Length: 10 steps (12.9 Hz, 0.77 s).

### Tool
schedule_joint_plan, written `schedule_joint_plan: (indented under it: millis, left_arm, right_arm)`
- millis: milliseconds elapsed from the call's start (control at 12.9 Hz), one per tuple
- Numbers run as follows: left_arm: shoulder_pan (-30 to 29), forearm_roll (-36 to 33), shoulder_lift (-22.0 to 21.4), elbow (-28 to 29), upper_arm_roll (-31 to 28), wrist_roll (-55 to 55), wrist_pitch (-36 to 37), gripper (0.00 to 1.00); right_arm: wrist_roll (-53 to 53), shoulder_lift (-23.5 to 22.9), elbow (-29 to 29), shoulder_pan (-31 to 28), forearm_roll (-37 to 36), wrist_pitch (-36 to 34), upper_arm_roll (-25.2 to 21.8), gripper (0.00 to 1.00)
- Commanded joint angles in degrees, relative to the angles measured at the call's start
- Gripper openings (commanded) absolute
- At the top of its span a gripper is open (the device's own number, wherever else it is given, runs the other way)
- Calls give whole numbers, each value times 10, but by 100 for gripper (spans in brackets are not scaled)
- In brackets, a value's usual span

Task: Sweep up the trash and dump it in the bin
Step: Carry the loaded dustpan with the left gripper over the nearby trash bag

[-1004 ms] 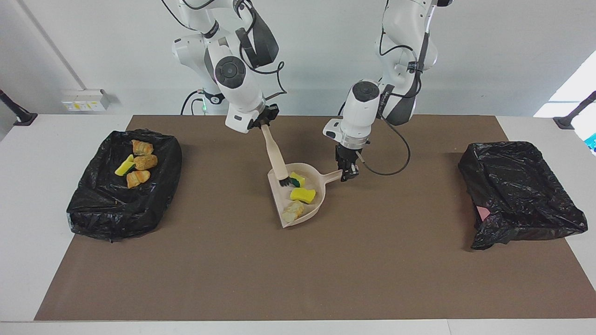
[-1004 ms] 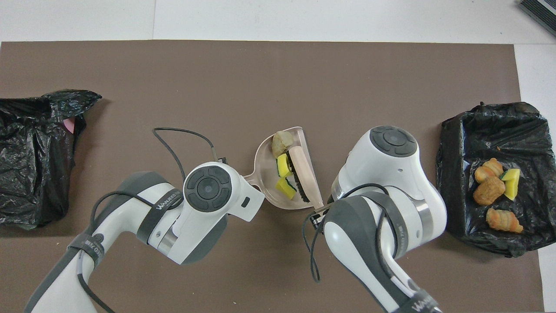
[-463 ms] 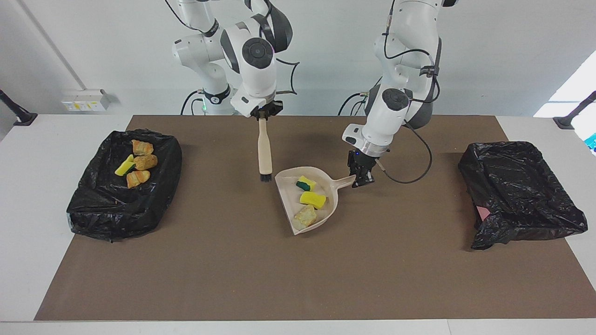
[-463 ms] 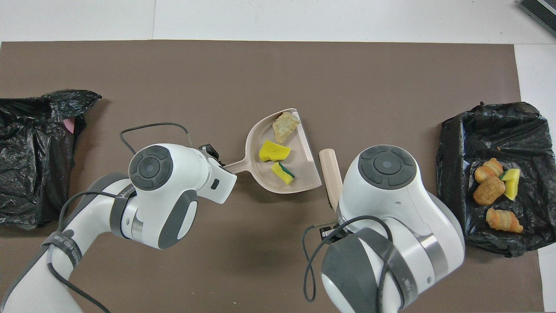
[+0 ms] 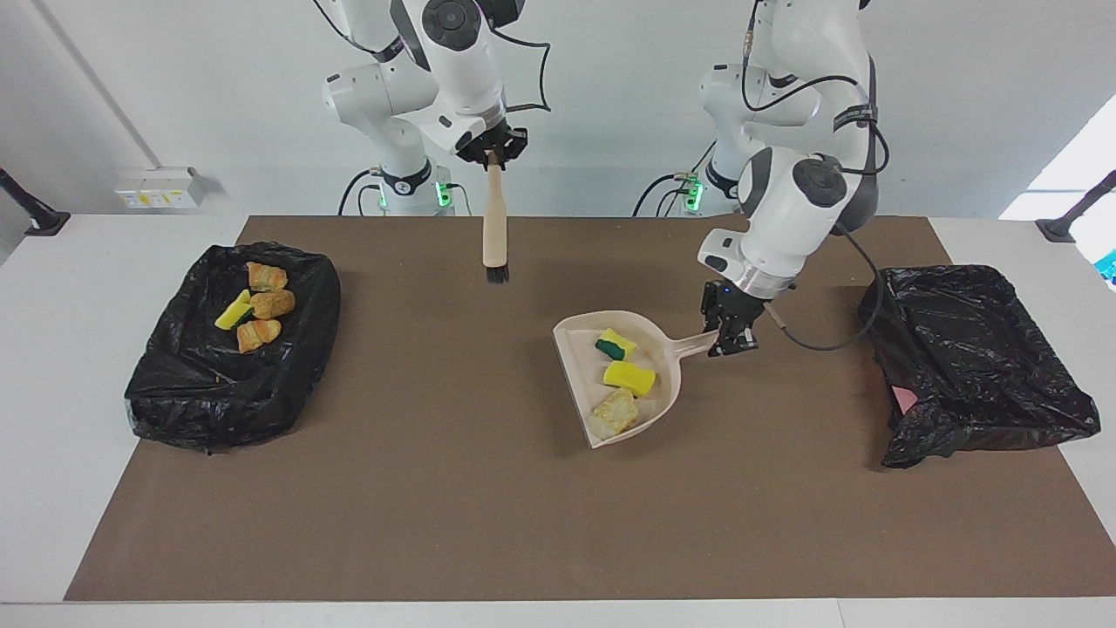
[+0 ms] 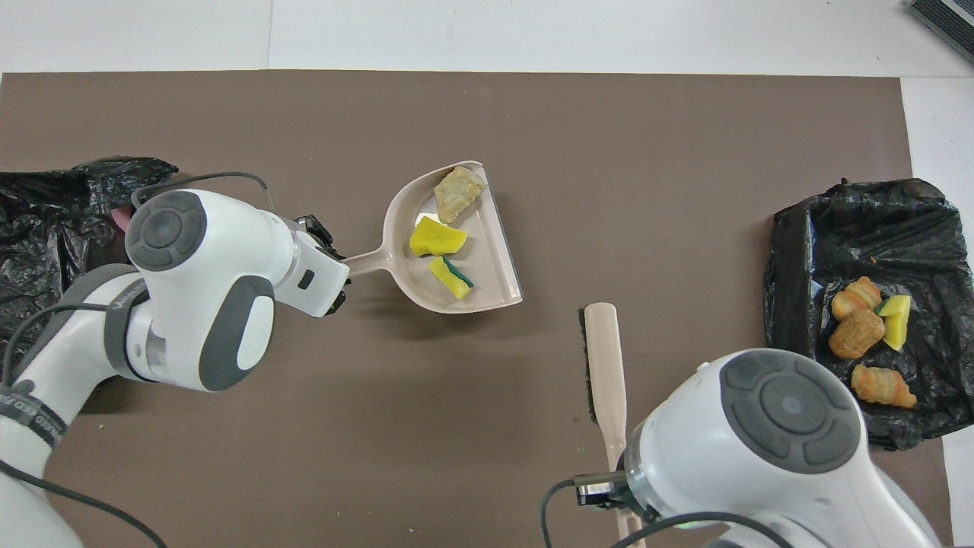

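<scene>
My left gripper (image 5: 731,333) is shut on the handle of a beige dustpan (image 5: 577,371) and holds it just above the brown mat, toward the left arm's end. The pan carries trash: a green-backed yellow sponge (image 5: 615,344), a yellow sponge (image 5: 630,376) and a tan crusty lump (image 5: 615,411). In the overhead view the left gripper (image 6: 335,266) grips the dustpan (image 6: 491,266) handle. My right gripper (image 5: 493,150) is shut on a wooden brush (image 5: 495,231) that hangs bristles down, high over the mat. The brush (image 6: 605,358) also shows in the overhead view.
A black-bagged bin (image 5: 192,384) at the right arm's end holds several scraps (image 5: 261,305). Another black-bagged bin (image 5: 976,349) sits at the left arm's end, with a pink bit (image 5: 902,399) showing at its edge. A wall socket (image 5: 157,187) sits past the table.
The left gripper lifted the loaded dustpan and carried it toward the left arm's end. The right gripper pulled the brush out of the pan and raised it up toward the robots.
</scene>
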State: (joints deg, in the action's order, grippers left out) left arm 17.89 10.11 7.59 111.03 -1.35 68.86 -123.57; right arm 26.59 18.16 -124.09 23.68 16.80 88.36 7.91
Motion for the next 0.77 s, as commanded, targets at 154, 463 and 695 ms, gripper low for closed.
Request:
schedule_joint_plan:
  millis: [154, 463, 695]
  left_arm:
    - [-99, 4, 11, -88, 3, 120, 111, 0]
    - [-197, -10, 36, -155, 2, 257, 168, 0]
    - [-271, -34, 45, -176, 2, 344, 185, 0]
  right_arm:
    - [77, -41, -55, 76, 17, 136, 6, 0]
    - [89, -55, -105, 103, 19, 207, 7, 0]
    - [109, -87, -116, 127, 19, 251, 7, 0]
